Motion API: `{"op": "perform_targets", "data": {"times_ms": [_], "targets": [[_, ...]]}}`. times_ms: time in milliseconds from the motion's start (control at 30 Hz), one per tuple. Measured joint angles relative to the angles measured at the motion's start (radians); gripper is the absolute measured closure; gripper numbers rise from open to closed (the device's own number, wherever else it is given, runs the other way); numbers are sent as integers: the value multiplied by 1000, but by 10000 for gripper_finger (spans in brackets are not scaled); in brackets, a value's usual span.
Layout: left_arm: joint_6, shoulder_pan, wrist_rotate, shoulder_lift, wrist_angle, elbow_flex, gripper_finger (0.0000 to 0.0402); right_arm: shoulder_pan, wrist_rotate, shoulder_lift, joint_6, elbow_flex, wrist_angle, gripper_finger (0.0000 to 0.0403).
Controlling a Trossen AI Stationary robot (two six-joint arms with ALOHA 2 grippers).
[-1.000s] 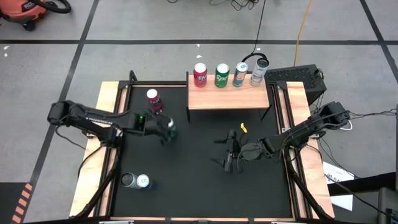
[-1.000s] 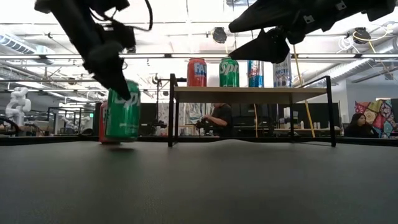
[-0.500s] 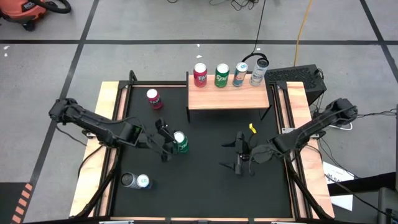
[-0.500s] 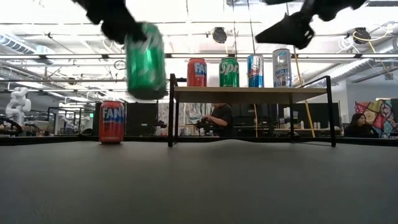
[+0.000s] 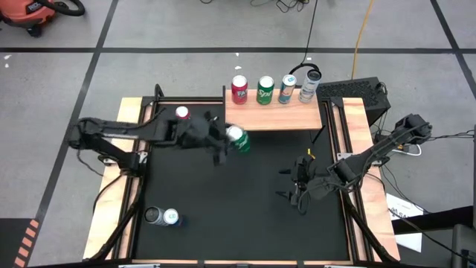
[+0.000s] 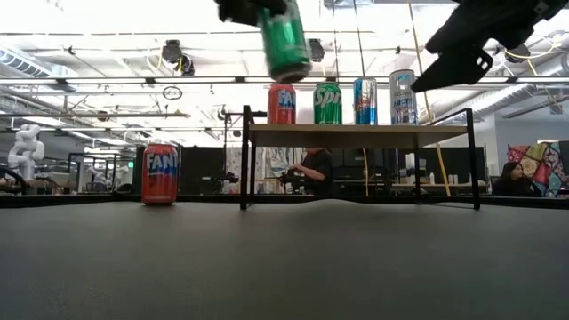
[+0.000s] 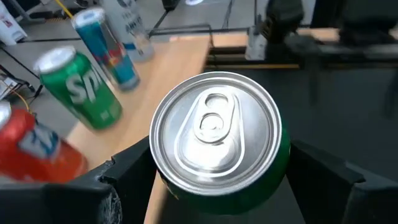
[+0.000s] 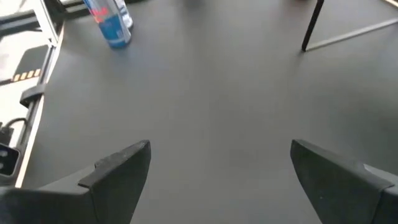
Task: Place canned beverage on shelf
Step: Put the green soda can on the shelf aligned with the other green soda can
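My left gripper [image 5: 227, 140] is shut on a green Sprite can [image 5: 237, 139], held high just before the near left end of the light-wood shelf [image 5: 275, 117]. In the low view the can [image 6: 284, 41] hangs above the level of the shelf top [image 6: 356, 131]. A red Fanta can [image 5: 239, 88], a green Sprite can [image 5: 265, 89], a blue can [image 5: 287, 88] and a pale can [image 5: 309, 85] stand in a row on the shelf. My right gripper [image 5: 299, 187] is open and empty above the mat's right part. My left gripper pinches the can's side wall [image 7: 281, 155] between its two fingers, one finger [image 7: 132, 173] on each opposite side, below the top rim. The fingers come about level from the table's left. The can is lifted clear of the mat and tilts slightly.
A red Fanta can [image 5: 182, 115] stands on the black mat at the far left, and it also shows in the low view [image 6: 161, 173]. Two cans [image 5: 162, 217] stand at the mat's near left. Wooden side rails [image 5: 126, 171] frame the mat.
My left gripper has lifted the green can off the mat to above the shelf top and carried it toward the table's far edge and right, up to the shelf. My right gripper has drifted toward the table's right edge, still open.
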Motion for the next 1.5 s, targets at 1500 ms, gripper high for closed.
{"op": "perform_targets", "data": {"times_ms": [1500], "targets": [[176, 336, 293, 470, 11, 416, 100, 47, 126, 1, 61, 0, -105, 27]]}}
